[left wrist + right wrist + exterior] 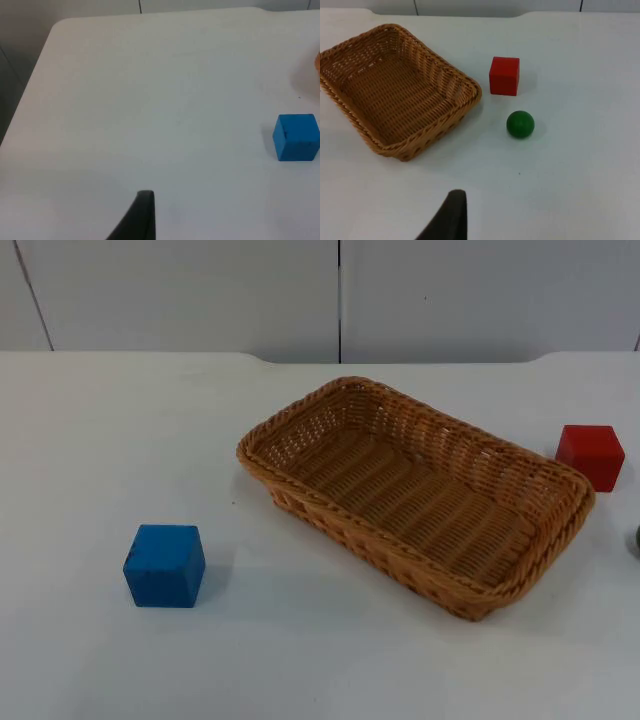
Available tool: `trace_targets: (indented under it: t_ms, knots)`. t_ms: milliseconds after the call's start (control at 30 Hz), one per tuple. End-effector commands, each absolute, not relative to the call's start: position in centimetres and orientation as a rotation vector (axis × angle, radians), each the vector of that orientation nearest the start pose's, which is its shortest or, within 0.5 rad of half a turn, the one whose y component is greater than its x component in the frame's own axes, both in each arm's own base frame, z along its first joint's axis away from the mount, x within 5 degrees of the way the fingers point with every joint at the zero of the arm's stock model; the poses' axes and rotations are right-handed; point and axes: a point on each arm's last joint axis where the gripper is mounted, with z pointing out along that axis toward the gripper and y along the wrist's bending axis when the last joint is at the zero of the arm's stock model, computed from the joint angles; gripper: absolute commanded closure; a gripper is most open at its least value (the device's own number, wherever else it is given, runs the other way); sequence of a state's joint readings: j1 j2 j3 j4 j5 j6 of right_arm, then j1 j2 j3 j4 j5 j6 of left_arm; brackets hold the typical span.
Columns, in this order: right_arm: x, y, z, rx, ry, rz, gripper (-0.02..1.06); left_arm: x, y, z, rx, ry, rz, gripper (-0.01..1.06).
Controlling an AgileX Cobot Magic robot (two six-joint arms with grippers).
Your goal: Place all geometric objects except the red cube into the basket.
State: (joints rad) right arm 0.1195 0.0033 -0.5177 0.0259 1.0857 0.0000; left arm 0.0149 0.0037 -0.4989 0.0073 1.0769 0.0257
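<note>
Left claw (142, 220): one black fingertip is seen in the left wrist view, held up over bare counter with nothing in it, and how far it's opened can't be told from that. Same story for the right claw (451, 217) in the right wrist view, a single dark fingertip hung above the counter, nothing gripped, gap not readable. Both arms seem to be parked back and waiting, which is probably why the whole layout is left so exposed.

The basket (300, 430) is set roughly mid-counter, turned at an angle, with nothing inside it yet. The blue cube (164, 565) is placed well apart from it on the near left, so it looks meant for the left arm. The red cube (591, 455) is sat just beside the basket's right end, and the green ball (520, 124) is found near that cube, a little nearer than it, on the right arm's side. So judged from this, nothing has been dropped in yet; the blue cube and the ball are to be moved, the red cube is to be left alone. The ball might be rolled off if it's nudged.

The counter (90, 440) is plain white and matte, and it's ended at the far side by a grey partition wall (180, 290) with a dark vertical seam.
</note>
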Motion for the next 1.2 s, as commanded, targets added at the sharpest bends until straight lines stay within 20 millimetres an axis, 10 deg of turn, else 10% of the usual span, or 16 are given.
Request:
trace_targets:
  t_ms: [0, 733, 1167]
  knots:
    - [-0.7, 0.2, 28.0, -0.132, 2.044, 0.097, -0.01, -0.5, 0.1, 27.5, 0.004, 2.065, 0.04, 0.0]
    - [-0.8, 0.2, 28.0, -0.134, 2.045, 0.096, -0.01, -0.2, -0.2, 29.6, 0.001, 2.083, -0.004, 0.0]
    - [-0.8, 0.2, 28.0, -0.134, 2.045, 0.096, -0.01, 6.6, -0.2, 31.9, -0.018, 2.312, -0.03, 0.0]
